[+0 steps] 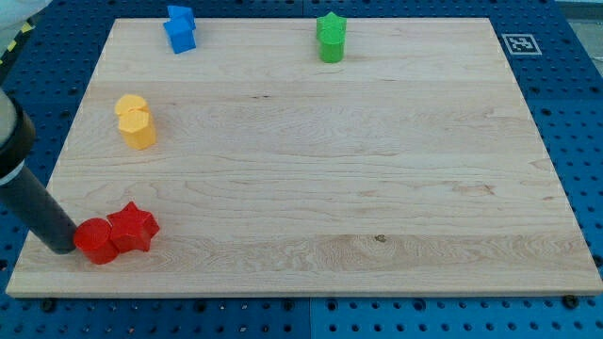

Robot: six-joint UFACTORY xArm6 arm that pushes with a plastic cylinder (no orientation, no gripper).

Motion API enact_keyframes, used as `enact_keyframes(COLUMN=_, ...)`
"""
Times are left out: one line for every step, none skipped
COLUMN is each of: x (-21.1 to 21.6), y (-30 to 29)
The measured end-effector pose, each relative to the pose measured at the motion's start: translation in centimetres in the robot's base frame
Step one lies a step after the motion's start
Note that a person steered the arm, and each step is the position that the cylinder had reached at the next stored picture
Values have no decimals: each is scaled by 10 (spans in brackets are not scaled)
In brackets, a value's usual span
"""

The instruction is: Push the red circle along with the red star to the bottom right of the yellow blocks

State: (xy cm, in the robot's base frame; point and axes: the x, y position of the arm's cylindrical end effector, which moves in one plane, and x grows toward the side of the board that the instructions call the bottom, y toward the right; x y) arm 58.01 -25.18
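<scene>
The red circle [95,239] lies near the board's bottom left corner, touching the red star [133,227] on its right. My tip [64,247] rests on the board just left of the red circle, touching or nearly touching it. Two yellow blocks [136,121] sit pressed together above the red pair, near the board's left edge.
Two blue blocks [179,28] sit together at the view's top left. Two green blocks [331,38] sit together at the top centre. The wooden board [330,188] lies on a blue pegboard table. A fiducial marker [519,43] is at the top right.
</scene>
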Motion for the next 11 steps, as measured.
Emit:
enact_keyframes(x=17, y=0)
enact_keyframes(x=20, y=0)
enact_keyframes(x=20, y=0)
enact_keyframes(x=6, y=16)
enact_keyframes(x=-11, y=26)
enact_keyframes(x=-11, y=34)
enact_keyframes(x=-11, y=44)
enact_keyframes(x=-11, y=51)
enact_keyframes(x=-11, y=65)
enact_keyframes(x=-12, y=68)
enact_keyframes(x=-12, y=59)
